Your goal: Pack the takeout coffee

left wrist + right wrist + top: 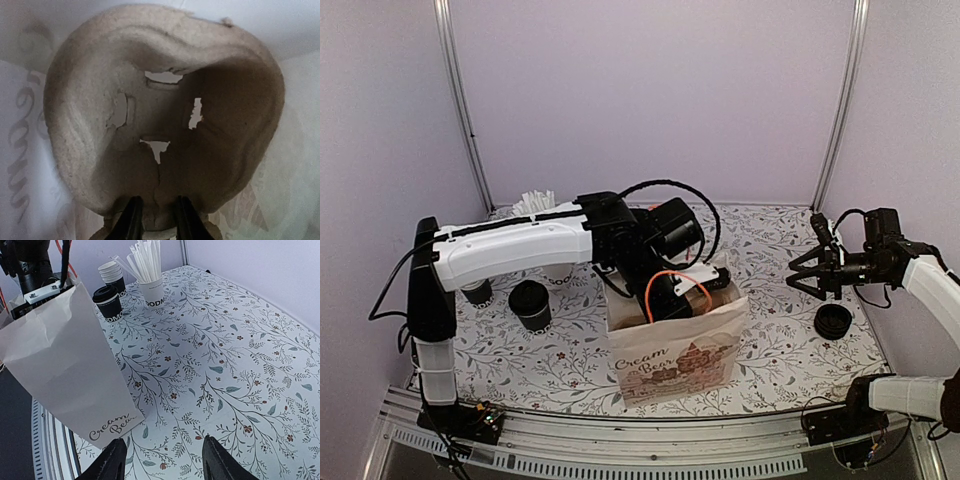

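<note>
Takeout coffee (530, 303) stands lidded on the table (775, 350) just left of the paper bag (675, 355) (near the straw holder (151, 290)), while the left gripper (157, 202), down inside the bag, pinches a pulp cup tray (95, 90) and the right gripper (162, 465) hangs open and empty.

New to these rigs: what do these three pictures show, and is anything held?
Two robot arms are bolted at the near edge of a table. The overhead picture looks down from behind them; the others come from wrist cameras. On it stand a paper bag, a lidded takeout coffee, a stack of lidless cups, a straw holder and loose lids. The left gripper is down inside the bag, pinching a pulp cup tray. The right gripper is open and empty.
</note>
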Tool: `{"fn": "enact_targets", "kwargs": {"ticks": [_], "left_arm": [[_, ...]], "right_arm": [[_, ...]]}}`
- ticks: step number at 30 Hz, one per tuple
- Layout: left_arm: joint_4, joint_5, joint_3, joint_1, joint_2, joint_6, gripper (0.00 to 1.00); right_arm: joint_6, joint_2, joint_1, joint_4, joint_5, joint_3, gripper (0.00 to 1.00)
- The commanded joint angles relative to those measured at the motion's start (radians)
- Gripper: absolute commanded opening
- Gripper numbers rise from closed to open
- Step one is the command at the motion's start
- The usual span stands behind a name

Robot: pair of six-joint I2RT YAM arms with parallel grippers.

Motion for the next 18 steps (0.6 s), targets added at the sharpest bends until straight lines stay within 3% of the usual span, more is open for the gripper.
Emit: {"fn": "enact_targets", "kwargs": {"ticks": [1, 18], "left_arm": [[-0.040, -0.016, -0.019, -0.016, 0.014, -0.001, 0.18], [-0.033, -0.081, -0.053, -0.030, 0.105, -0.008, 0.18]], "right_arm": [[-0.020, 0.010, -0.003, -0.010, -0.017, -0.008, 0.54], [-0.031, 0.016, -0.003, -0.015, -0.020, -0.008, 0.54]]}}
